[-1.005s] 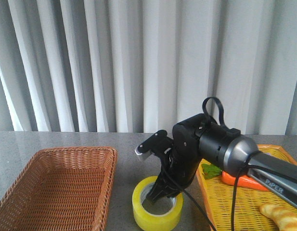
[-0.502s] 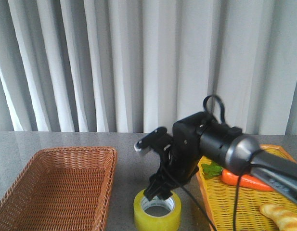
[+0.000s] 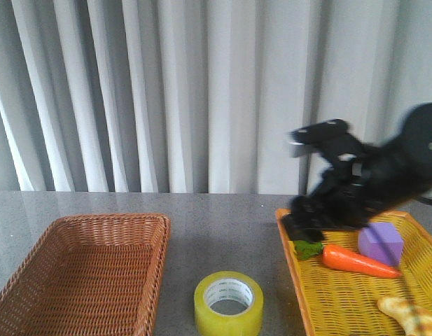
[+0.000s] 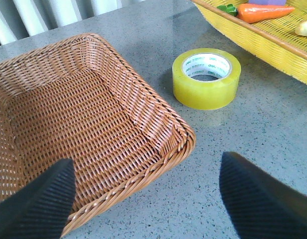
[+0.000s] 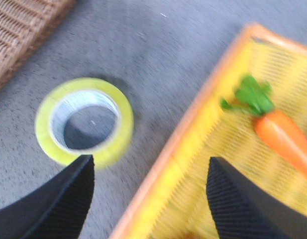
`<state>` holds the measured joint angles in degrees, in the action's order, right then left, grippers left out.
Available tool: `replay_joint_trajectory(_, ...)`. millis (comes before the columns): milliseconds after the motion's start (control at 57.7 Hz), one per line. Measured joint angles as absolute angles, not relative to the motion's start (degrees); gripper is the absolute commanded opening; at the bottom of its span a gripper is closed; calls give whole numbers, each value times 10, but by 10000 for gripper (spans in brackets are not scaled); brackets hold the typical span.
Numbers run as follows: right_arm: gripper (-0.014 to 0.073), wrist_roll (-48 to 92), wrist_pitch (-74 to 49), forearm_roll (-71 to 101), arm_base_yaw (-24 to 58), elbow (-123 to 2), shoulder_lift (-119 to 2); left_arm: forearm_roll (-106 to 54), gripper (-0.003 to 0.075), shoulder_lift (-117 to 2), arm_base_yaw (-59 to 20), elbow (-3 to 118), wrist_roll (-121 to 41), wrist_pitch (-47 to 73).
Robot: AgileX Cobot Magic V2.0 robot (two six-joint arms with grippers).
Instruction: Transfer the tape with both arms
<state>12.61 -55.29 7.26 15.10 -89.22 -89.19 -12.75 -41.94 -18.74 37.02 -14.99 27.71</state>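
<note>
The tape [image 3: 229,318], a yellow roll with a white printed core, lies flat on the grey table between the basket and the tray. It also shows in the left wrist view [image 4: 207,94] and, blurred, in the right wrist view [image 5: 122,130]. My right gripper [image 3: 304,227] is open and empty. It hangs raised over the near-left edge of the yellow tray, up and to the right of the tape. In the right wrist view the right gripper [image 5: 149,167] straddles the tray's rim. My left gripper [image 4: 146,167] is open and empty, raised over the table by the basket's corner. It is out of the front view.
A brown wicker basket [image 3: 33,280] stands at the left [image 4: 160,112]. A yellow tray [image 3: 342,301] at the right holds a toy carrot [image 3: 359,260], a purple block [image 3: 381,243] and a bread piece [image 3: 412,315]. White curtains hang behind.
My right gripper has let go of the tape, risen and swung right over the tray. The tape now lies flat and free on the table.
</note>
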Motion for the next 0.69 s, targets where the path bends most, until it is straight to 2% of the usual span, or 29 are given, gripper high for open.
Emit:
replay_joint_trajectory(312,456,154,-453,127,35,-605,-686,-128,581,-419,-187,370,-150,277)
replay_joint_trajectory(485,456,149,-413,123,24,-478,-573,-128,581,-419,-187,370,-150,277)
replay_joint_trajectory(693,456,111,-407,123,24,-388,-446,-128,581,-419,-187,370,-150,277)
